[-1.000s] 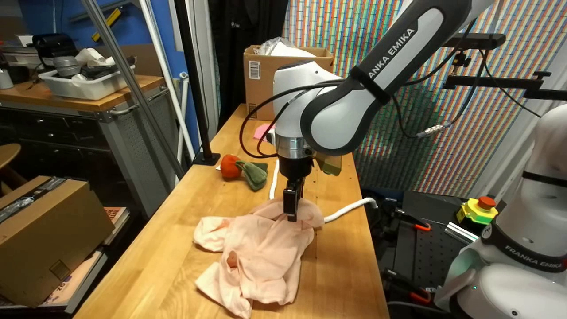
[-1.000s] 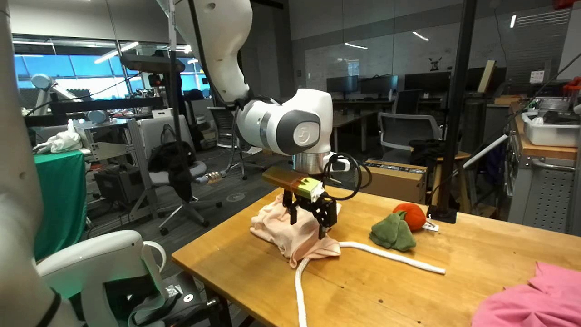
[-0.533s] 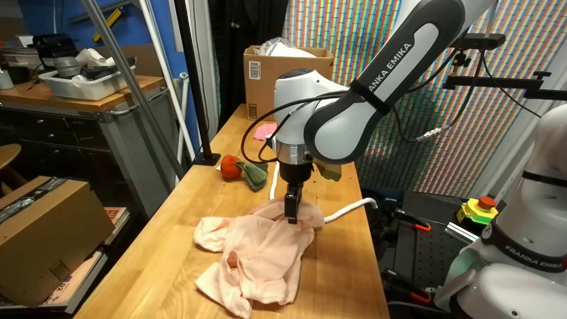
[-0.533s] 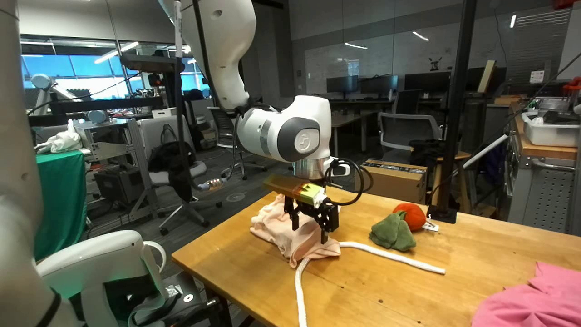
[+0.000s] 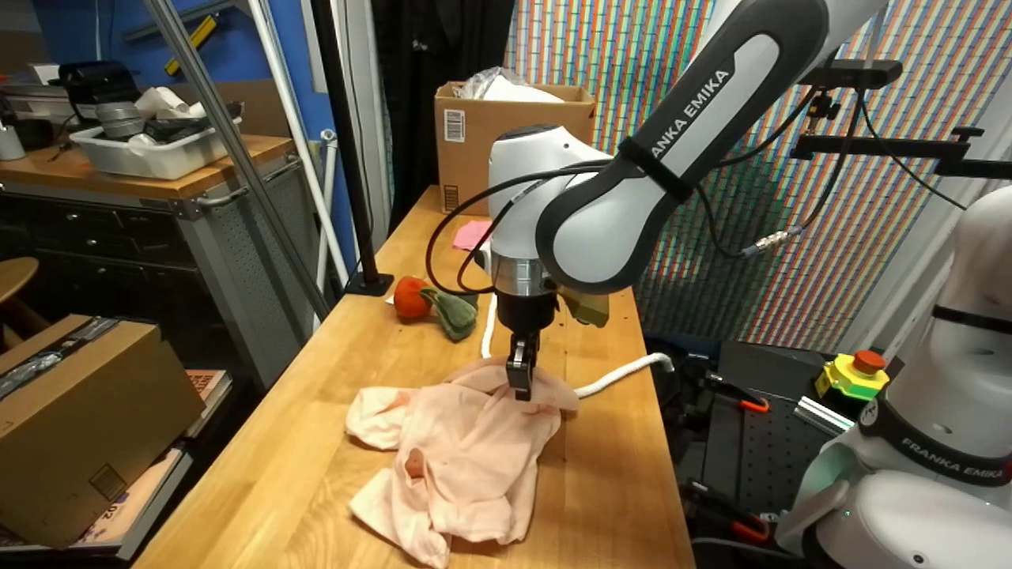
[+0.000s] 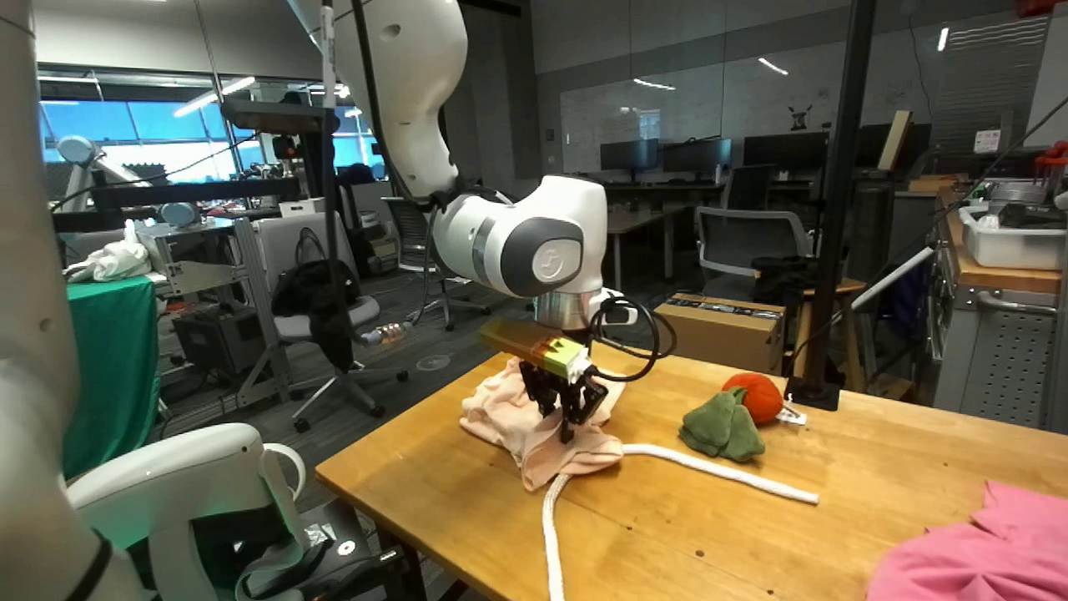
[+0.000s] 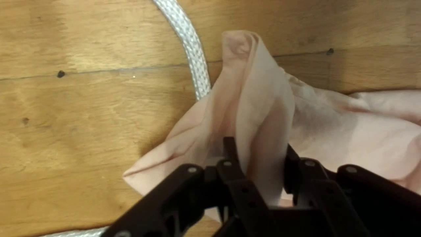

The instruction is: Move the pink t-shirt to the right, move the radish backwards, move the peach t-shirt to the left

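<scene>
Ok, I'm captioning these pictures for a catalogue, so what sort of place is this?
Most likely a robotics lab, perhaps sharing office space: a Franka arm, what looks like an emergency-stop button near its base, and monitors in the background.

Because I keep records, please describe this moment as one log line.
end effector: fold of peach t-shirt between jaws, firm grip unconfirmed; radish: on table, untouched; pink t-shirt: on table, untouched

Peach t-shirt [image 5: 474, 458]: there was one.
Pink t-shirt [image 6: 984, 551]: there was one.
Plush radish [image 6: 734, 417]: there was one.
White cord [image 6: 726, 472]: two stretches were visible.
Cardboard boxes [image 5: 465, 170]: an exterior view showed two.
Pincer [image 7: 260, 148]: there was one.
</scene>
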Motion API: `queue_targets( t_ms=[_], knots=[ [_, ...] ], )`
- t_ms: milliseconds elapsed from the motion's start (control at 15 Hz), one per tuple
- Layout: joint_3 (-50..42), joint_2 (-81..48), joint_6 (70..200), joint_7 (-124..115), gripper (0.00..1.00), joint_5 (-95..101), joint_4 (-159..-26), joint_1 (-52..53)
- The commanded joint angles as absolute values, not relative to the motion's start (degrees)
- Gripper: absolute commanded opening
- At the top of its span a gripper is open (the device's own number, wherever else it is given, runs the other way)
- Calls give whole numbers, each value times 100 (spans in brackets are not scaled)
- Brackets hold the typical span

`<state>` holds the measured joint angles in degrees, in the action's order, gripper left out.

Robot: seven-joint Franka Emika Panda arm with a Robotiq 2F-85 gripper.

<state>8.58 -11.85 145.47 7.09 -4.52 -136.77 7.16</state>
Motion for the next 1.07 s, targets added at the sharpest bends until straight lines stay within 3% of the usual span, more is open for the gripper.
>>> queue_targets(
  t_ms=[0,133,1000],
  knots=[
    [1096,-1122,14372,1288,5,-1121,-13609,541],
    [1168,-1102,14264,1548,0,-1424,-13566,500],
    [1288,-1498,11846,3980,3,-3701,-12310,191]
  ],
)
